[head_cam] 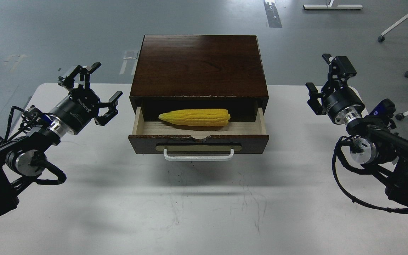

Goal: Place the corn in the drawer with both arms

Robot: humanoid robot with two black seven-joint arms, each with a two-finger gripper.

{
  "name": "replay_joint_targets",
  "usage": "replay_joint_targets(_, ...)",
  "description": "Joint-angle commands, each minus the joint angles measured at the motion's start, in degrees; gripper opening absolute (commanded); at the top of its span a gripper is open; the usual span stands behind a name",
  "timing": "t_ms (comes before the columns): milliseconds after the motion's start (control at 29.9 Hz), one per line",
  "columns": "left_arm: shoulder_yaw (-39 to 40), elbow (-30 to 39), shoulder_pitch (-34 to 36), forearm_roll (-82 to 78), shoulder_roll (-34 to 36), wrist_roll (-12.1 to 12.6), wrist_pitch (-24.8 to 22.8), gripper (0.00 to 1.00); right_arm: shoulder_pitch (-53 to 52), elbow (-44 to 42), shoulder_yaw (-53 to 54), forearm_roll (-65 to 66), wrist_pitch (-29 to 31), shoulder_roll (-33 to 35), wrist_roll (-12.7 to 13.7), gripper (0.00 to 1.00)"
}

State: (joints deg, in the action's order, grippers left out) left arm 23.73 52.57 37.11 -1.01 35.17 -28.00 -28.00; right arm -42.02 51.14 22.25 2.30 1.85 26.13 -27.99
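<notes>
White scuffed table [197, 212], grey floor [48, 32]; left claw [92, 88] and right claw [326, 79] released, empty.

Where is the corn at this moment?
In the head view, the corn lies inside the open drawer, centre of the table, between both open grippers.

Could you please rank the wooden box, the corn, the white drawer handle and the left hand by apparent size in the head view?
1. Wooden box, clearly largest.
2. Corn and white drawer handle: similar length, so no firm order, though the corn is thicker.
3. Left hand, open; it sits nearer the camera, so its rank is unsure.
</notes>
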Motion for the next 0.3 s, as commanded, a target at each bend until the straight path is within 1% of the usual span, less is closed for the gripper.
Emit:
replay_joint_targets(0, 0.00, -0.01, -0.28, 0.04, 0.07, 0.00, 0.00, 0.98, 1.32, -0.69, 0.07, 0.16, 0.62, -2.04, -0.01, 1.00)
replay_joint_targets(100, 0.18, -0.01, -0.72, 0.04, -0.01, 0.00, 0.00, 0.98, 1.68, -0.43, 0.07, 0.16, 0.53, -3.71, -0.01, 1.00)
replay_joint_targets(267, 0.62, -0.01, -1.16, 0.04, -0.10, 0.00, 0.00, 0.98, 1.85, -0.17, 0.07, 0.24, 0.61, -3.98, -0.01, 1.00)
